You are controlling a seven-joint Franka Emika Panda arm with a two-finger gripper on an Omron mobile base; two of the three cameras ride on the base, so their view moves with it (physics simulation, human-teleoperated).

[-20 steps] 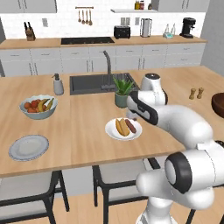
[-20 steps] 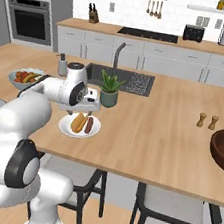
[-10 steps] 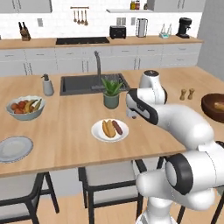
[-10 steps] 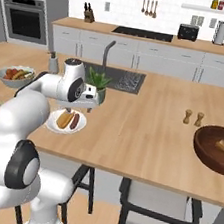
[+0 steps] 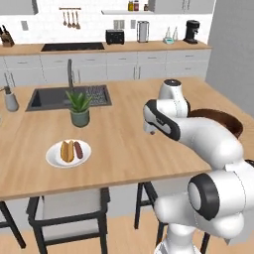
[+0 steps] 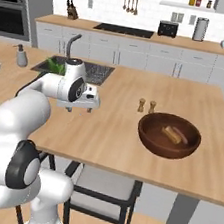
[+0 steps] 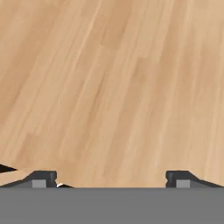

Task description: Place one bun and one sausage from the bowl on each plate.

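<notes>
Hovering over bare counter, the gripper points down, jaws spread wide, holding nothing. To its right sits the bowl with a bun; farther left, the plate carries bun and sausage.

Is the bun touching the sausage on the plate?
Not touching. In the left base view the bun and sausage lie side by side on the plate, with a narrow gap between them.
</notes>
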